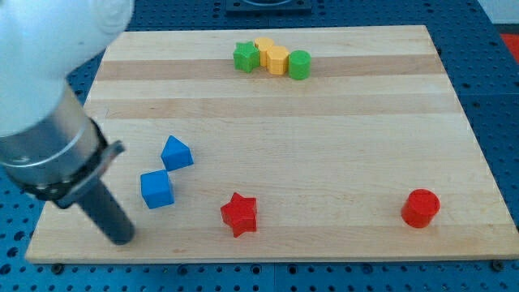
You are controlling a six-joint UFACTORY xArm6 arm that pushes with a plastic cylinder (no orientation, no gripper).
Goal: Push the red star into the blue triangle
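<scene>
The red star [239, 214] lies near the view's bottom, left of centre. The blue triangle [176, 152] sits up and to the left of it, with a blue cube [156, 189] touching its lower left corner. My tip [122, 238] rests on the board at the bottom left, left of the red star and just below-left of the blue cube, touching neither.
A green star [246, 57], two yellow blocks [272, 55] and a green cylinder [299, 65] cluster at the view's top centre. A red cylinder [420, 208] stands at the bottom right. The wooden board [365, 146] ends close below my tip.
</scene>
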